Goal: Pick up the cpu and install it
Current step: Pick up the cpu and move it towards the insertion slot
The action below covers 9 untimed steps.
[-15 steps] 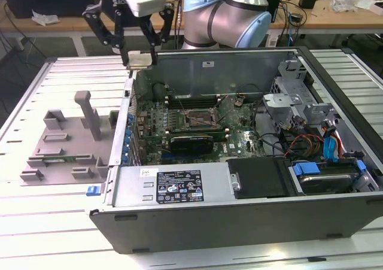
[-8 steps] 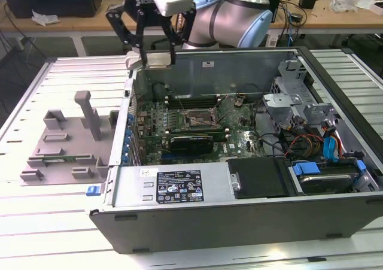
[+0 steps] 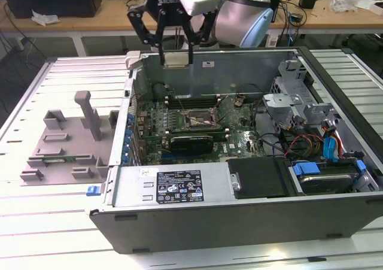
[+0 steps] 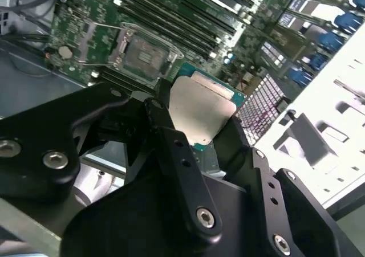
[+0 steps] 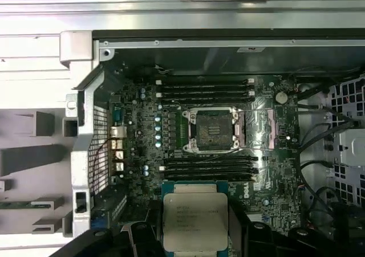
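The gripper [image 3: 176,62] hangs above the computer case [image 3: 179,219], at the wall on the arm's side. Its fingers are clamped on two edges of the cpu [image 5: 195,220], which is held flat in the air, apart from the motherboard's open socket [image 5: 214,130].

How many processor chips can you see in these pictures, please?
1. The chip is clamped in the gripper, in the air over the open computer case; the motherboard socket is empty. Others may be hidden inside the case.
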### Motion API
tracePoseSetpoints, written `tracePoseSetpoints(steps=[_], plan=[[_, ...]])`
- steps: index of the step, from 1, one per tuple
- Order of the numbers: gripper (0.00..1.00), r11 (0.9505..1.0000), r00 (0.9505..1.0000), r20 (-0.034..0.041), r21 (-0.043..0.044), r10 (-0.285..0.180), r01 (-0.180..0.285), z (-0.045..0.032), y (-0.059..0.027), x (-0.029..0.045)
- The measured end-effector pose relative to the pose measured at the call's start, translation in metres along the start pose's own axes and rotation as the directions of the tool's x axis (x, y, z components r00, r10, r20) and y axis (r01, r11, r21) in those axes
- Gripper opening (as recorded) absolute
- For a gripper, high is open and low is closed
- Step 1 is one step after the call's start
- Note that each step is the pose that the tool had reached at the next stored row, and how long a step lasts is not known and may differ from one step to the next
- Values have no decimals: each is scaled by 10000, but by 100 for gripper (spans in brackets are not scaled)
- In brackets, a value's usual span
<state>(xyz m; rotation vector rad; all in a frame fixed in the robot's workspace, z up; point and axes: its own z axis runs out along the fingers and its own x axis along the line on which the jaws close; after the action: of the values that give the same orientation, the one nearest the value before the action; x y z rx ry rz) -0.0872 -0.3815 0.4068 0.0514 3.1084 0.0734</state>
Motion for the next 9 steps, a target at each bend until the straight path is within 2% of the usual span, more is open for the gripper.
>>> tracePoseSetpoints(steps=[2, 5, 9], plan=[[55, 10000, 10000, -1, 1, -1, 1, 2, 2, -87], [55, 10000, 10000, 0, -5, -2, 2, 21, 3, -93], [55, 10000, 10000, -7, -5, 0, 0, 147, -2, -156]])
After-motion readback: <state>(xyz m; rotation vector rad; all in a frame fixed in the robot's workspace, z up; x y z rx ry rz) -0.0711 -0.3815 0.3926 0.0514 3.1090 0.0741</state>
